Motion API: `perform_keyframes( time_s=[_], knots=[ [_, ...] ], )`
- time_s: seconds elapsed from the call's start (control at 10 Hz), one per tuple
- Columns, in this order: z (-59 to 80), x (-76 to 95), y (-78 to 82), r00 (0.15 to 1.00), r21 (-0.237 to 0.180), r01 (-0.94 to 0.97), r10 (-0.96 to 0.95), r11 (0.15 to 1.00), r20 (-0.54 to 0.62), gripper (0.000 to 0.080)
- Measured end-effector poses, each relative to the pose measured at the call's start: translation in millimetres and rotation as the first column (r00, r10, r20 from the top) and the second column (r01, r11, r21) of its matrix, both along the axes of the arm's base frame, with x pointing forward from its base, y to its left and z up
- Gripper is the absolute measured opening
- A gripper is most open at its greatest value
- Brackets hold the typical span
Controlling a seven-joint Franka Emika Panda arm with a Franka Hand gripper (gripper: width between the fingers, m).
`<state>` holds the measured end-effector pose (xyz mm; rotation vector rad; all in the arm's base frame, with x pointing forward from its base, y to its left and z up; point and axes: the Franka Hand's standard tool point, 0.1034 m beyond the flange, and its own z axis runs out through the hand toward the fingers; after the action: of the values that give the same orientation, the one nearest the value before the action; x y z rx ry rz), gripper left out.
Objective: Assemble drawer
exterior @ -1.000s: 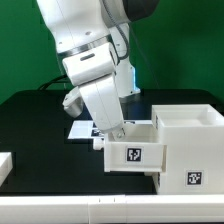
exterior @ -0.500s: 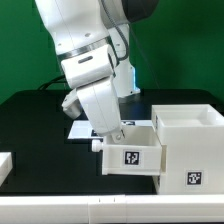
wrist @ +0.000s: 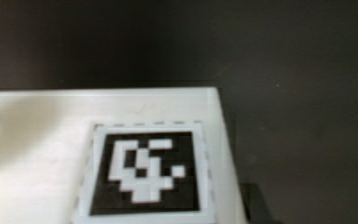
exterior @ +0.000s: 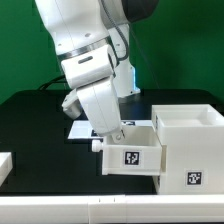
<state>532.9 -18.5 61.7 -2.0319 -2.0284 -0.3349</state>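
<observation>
In the exterior view the large white cube-shaped housing (exterior: 188, 142) stands at the right, open side up, with a tag on its front. A smaller white tray (exterior: 133, 155) with a tag on its front sits against the housing's left side, partly pushed into it. My gripper (exterior: 118, 134) reaches down to the tray's rear left corner and touches its wall or rim. The fingers are too small to tell whether they are open or shut. The wrist view shows a white surface with one black-and-white tag (wrist: 147, 166) on the black table; no fingers show clearly.
Another white part (exterior: 5, 166) lies at the exterior view's left edge. The marker board (exterior: 82, 128) lies behind the arm, mostly hidden by it. The black table (exterior: 50, 140) ends at a pale front edge.
The arm has hardly moved. The tray and housing look nearly unmoved.
</observation>
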Motion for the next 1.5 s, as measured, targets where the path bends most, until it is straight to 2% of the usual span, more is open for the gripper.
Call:
perform_keyframes(
  time_s=[0.6, 0.8, 0.9, 1.0, 1.1, 1.5],
  knots=[
    [-0.4, -0.8, -3.0, 1.000, 0.004, 0.001, -0.001, 1.000, -0.008, 0.0038],
    [-2.6, -2.3, -10.0, 1.000, 0.014, 0.002, -0.002, 1.000, -0.008, 0.0038],
    [-3.0, -3.5, -12.1, 1.000, 0.024, -0.004, 0.004, 1.000, -0.012, 0.0038],
    [-5.2, -7.2, -17.5, 1.000, 0.094, -0.008, 0.010, 0.996, -0.021, 0.0038],
    [-5.3, -6.7, -22.6, 0.999, 0.098, 0.028, -0.025, 0.995, -0.032, 0.0038],
    [7.3, 0.5, -4.0, 0.999, 0.098, 0.038, -0.035, 0.995, -0.029, 0.0038]
  ],
)
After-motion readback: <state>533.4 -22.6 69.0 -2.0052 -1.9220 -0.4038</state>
